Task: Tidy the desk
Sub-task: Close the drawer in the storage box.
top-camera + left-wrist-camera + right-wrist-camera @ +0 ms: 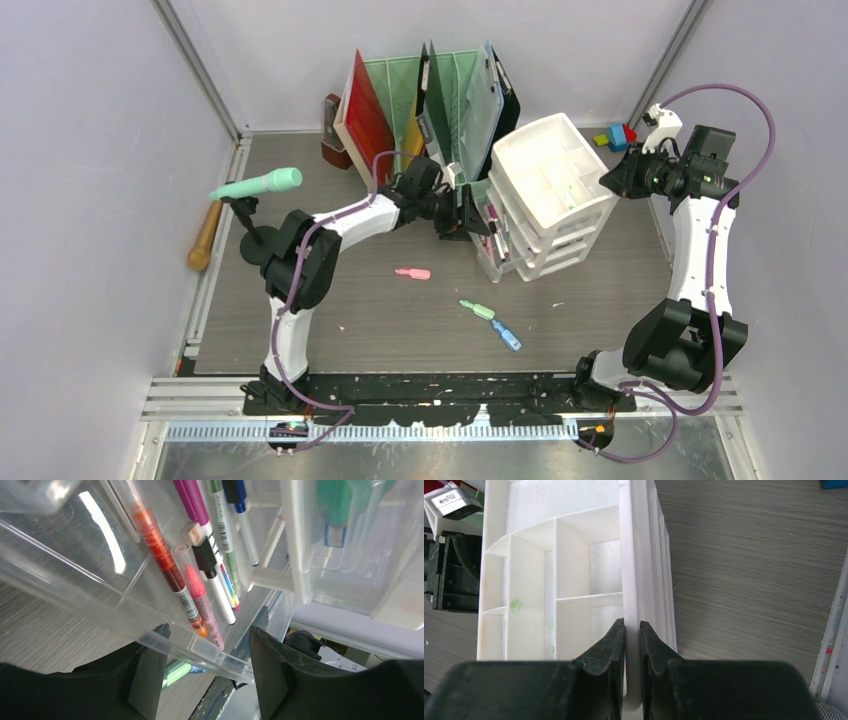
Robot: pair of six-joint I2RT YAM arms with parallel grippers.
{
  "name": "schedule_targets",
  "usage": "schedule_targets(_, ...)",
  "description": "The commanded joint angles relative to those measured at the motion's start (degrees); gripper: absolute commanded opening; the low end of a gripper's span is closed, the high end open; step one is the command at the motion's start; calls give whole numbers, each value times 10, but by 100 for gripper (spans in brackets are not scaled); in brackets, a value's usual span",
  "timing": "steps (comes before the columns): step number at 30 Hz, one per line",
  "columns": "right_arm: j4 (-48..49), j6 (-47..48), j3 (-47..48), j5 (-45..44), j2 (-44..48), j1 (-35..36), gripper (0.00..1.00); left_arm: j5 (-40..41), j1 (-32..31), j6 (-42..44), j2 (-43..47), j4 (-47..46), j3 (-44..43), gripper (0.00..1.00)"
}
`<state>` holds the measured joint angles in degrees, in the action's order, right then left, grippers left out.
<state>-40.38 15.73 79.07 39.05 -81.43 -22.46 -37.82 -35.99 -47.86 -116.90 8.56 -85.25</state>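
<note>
On the desk (380, 325), drawer unit (548, 190) right of centre, file rack (432, 95) behind it, three markers (478, 310) in front

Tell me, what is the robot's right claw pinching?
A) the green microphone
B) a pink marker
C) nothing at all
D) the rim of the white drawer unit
D: the right wrist view shows the right claw with its two fingers closed on either side of the top rim of the white drawer unit.

The desk (600, 300) — grey-brown wood-grain planks — lies flat, metal-railed, between pale walls.
</note>
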Motion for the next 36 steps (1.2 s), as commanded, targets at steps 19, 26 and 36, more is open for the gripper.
schedule_targets(19,-72,-7,-44,-84,-68,17,1,-24,-1,55,-6,21,-71,63)
schedule_targets(26,-72,-5,-45,-84,-69,17,1,-2,1,153,36,64,-42,77)
schedule_targets(36,-73,-6,-43,-84,-71,18,1,19,2,290,115,59,33,77)
